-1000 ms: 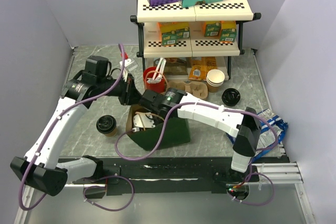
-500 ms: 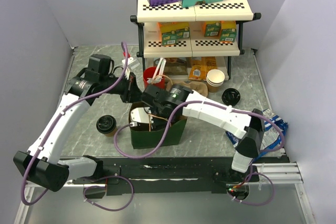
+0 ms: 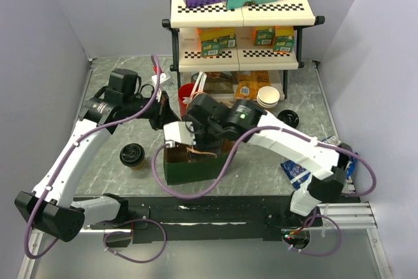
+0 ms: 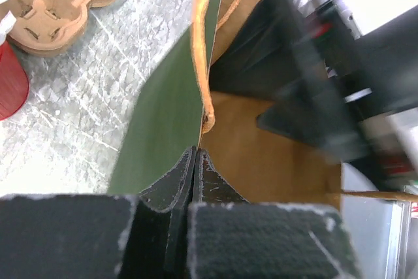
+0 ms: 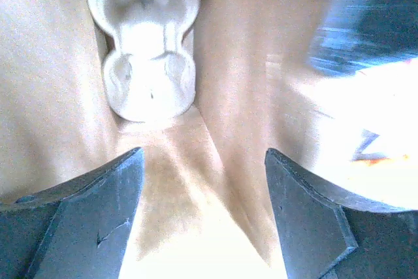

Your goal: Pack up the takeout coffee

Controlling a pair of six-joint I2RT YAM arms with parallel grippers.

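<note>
On the grey table (image 3: 130, 184), the shelf rack (image 3: 238, 11) stood at 12 o'clock and the green paper bag (image 3: 196, 169) stood upright at centre with its mouth open. The left gripper (image 4: 196, 164) was clenched on the bag's rim at roughly its 10 o'clock corner, green wall pinched flat between the pads. The right gripper (image 5: 202, 184) was down inside the bag with its jaws spread wide, grasping nothing; ahead of it were only the brown lining and a white item (image 5: 149, 63) I couldn't identify. The takeout coffee (image 3: 132, 155) sat on the table at 9 o'clock of the bag, near it but apart, upright with its lid on, neither arm touching it. My read: this was the bag-prep step, mouth held and spread, and the coffee wasn't packed yet. The next move likely calls for the right arm to lift clear of the mouth and reach back toward the rack, by the red cup and the cup carrier, while the left lets go of the rim.
</note>
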